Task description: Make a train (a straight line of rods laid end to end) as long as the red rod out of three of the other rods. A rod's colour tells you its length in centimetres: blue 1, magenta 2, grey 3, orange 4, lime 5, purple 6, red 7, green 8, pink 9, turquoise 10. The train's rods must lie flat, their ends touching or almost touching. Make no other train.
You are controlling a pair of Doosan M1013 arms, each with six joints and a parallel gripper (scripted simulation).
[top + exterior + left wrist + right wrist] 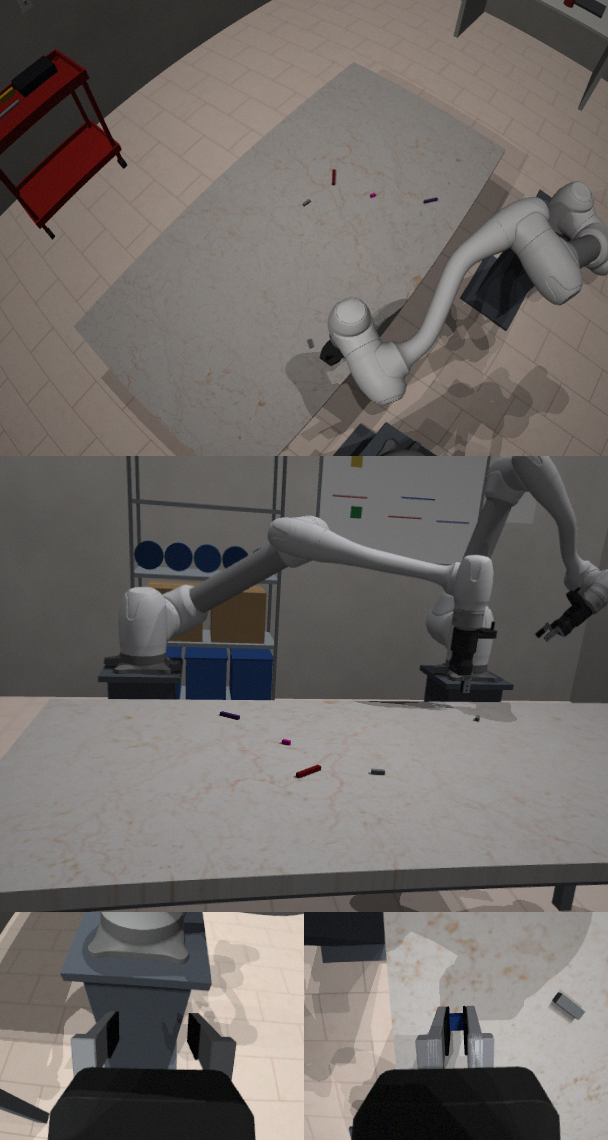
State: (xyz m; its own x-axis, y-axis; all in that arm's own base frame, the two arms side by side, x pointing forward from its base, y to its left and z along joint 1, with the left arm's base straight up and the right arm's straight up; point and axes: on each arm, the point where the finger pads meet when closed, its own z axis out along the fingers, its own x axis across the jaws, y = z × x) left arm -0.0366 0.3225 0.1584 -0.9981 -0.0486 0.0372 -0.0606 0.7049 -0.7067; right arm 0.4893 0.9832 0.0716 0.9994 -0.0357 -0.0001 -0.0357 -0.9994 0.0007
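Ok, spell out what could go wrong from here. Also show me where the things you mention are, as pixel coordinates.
The blue rod [456, 1022] is short, so the right gripper [330, 356] [466, 686] [456, 1021] could knock the near grey rod [310, 343] [477, 718] [568, 1006] while placing it end to end. The far grey rod [306, 202] [378, 772] lies well away; once carried over, it may land askew or leave a gap.

Blue rod [456, 1022] between the gripper's [456, 1024] fingers, grey rod [568, 1006] apart.

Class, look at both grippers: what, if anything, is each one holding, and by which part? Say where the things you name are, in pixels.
The right gripper [466, 691] [456, 1021] holds a blue rod [456, 1022], pinched between its fingertips; which of its faces they press cannot be told. The left gripper [546, 633] [153, 1026] holds nothing.
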